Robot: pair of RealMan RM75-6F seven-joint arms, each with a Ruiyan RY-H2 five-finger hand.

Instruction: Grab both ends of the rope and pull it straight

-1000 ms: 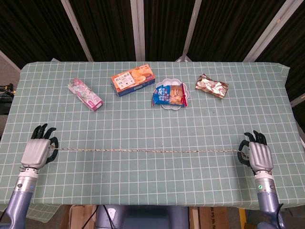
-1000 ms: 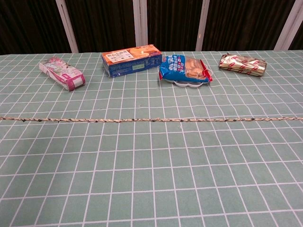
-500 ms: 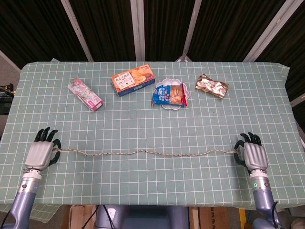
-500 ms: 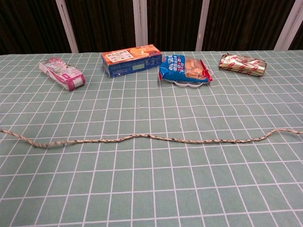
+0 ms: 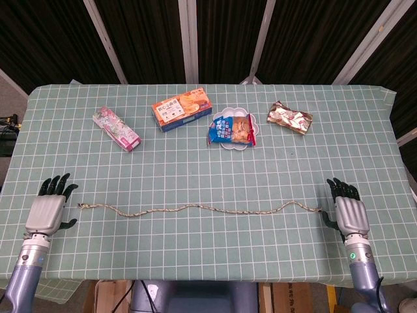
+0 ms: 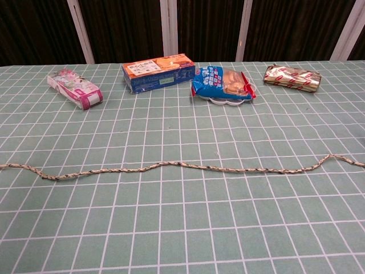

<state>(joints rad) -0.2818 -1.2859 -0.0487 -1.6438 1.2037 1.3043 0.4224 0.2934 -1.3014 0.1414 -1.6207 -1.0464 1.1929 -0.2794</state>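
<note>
A thin speckled rope (image 5: 202,208) lies across the front of the green checked table in a slightly wavy line; the chest view shows the rope (image 6: 182,166) from edge to edge. My left hand (image 5: 47,210) hovers over the table's left front, fingers spread, a short gap from the rope's left end (image 5: 82,207). Just right of the rope's right end (image 5: 319,209), my right hand (image 5: 350,214) hovers with its fingers apart. Neither hand holds the rope. Neither hand appears in the chest view.
At the back stand a pink packet (image 5: 118,128), an orange-and-blue biscuit box (image 5: 182,109), a blue snack bag on a white plate (image 5: 233,129) and a shiny brown packet (image 5: 290,117). The table's front edge (image 5: 195,279) is close below the hands.
The rope was taut one second ago, then went slack. Both hands have let go of its ends and the left has drawn slightly outward; the rope now lies loose and wavy.
</note>
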